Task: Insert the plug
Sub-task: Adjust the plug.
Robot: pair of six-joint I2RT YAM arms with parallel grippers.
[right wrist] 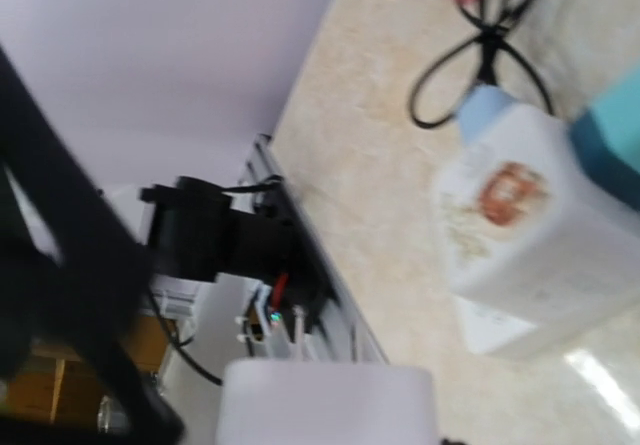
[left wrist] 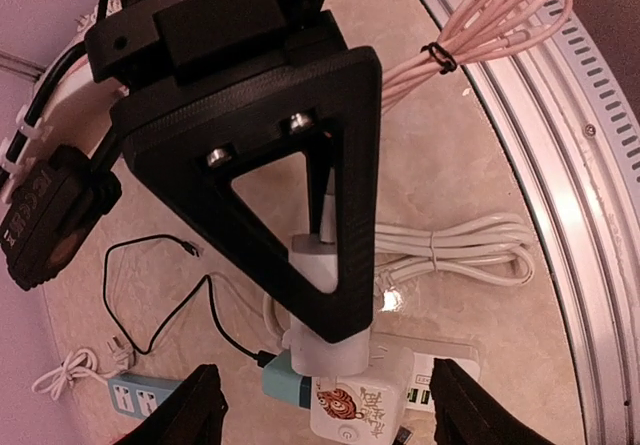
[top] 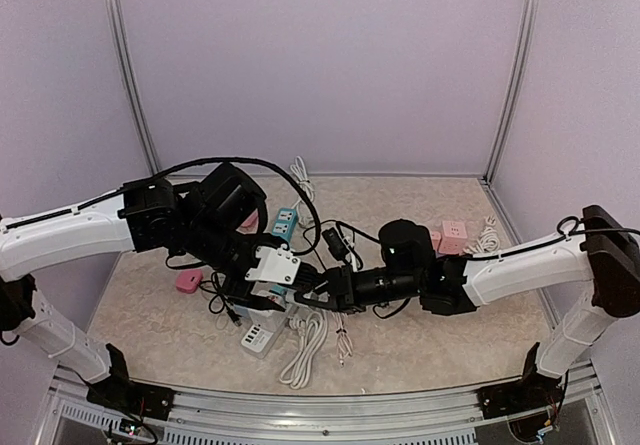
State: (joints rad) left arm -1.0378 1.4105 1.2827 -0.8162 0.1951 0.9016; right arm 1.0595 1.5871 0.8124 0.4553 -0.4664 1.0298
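Where the plug sits: from where I stand, the white plug (left wrist: pixel 312 250) hangs in the air at mid-worktop, well above the cube socket (left wrist: pixel 355 400) and not yet seated in it.
Right tool: the right tool (top: pixel 318 293) is clenched on the plug. In the left wrist view its black triangular finger covers most of the plug body, so only a strip of white shows through.
Left tool: the left tool (left wrist: pixel 325 415) is released, its two fingers (left wrist: pixel 195 410) spread wide high above the cube socket and, as far as I can tell, apart from its walls.
Cube socket: white and printed with a cartoon, it stands on the worktop (top: pixel 420 345). A teal adapter (left wrist: pixel 283 380) touches its side and a black cable (left wrist: pixel 165 300) trails off.
Nearby clutter: a bundled white cable (left wrist: pixel 450 255) lies just beside the socket, and a blue power strip (left wrist: pixel 125 397) lies farther off.
How the plug will handle: I judge it light, hard-shelled and stiff, with smooth plastic sides that could slip or twist under the push. A hold across the flat sides of the body, clear of the pins, looks soundest.
How the socket will handle: it looks light enough to slide or tip when pressed from above, so bracing it between the left fingers seems wise.
What I cannot tell: whether the pins are lined up with the slots, because the right wrist view is blurred.
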